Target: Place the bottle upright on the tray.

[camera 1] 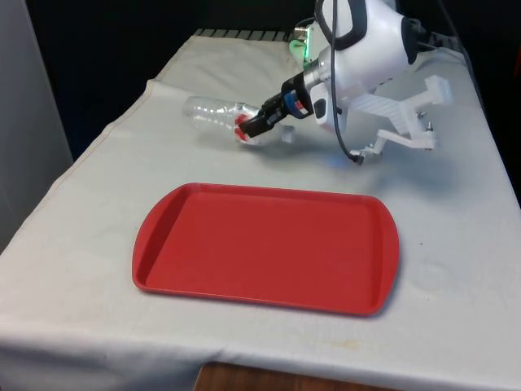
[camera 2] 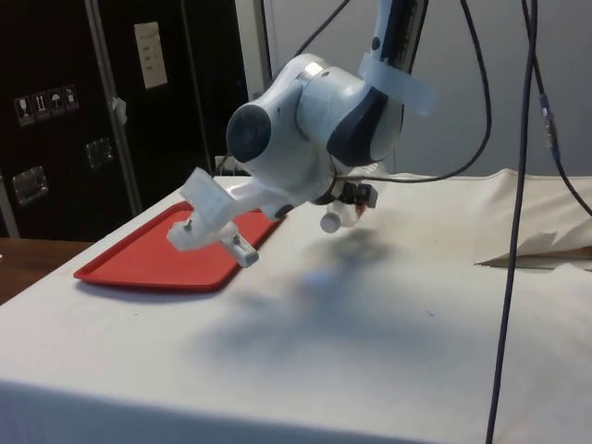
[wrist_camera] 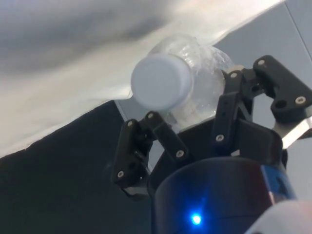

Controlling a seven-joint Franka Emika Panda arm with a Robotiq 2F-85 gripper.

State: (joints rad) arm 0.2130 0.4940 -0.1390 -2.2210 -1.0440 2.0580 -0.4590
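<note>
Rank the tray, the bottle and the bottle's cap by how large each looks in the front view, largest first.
1. tray, by far the largest.
2. bottle, lying on its side beyond the tray; being farther from the camera, it may look smaller than it is.
3. cap, a small white spot past the gripper.

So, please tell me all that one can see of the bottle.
The bottle is clear, ribbed plastic and looks empty, with a white cap and a red band near its neck. It lies on its side, slightly off the white cloth as far as can be judged, beyond the red tray and not on it. The gripper is shut on its neck end, with black fingers on both sides of the neck. The cap points out past the gripper.
</note>
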